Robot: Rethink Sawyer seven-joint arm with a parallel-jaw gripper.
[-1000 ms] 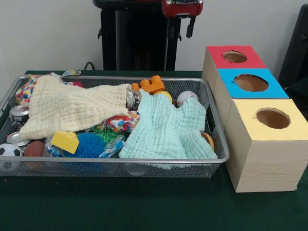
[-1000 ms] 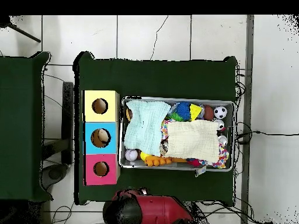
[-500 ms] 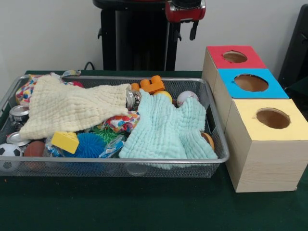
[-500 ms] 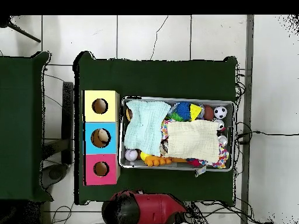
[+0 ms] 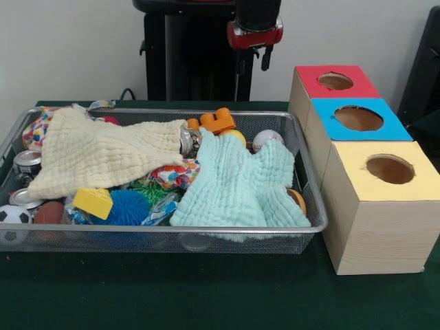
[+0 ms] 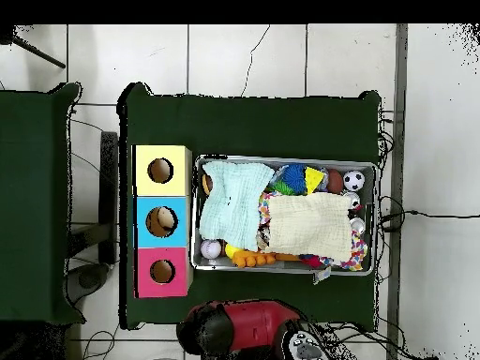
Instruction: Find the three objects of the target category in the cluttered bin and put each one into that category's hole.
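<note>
Front view shows the gripper high behind the bin, its two fingers apart, holding nothing. One spotted cloth peeks between the cream cloth and mint cloth; another sits at far left corner, mostly covered. The yellow box hole is empty
</note>
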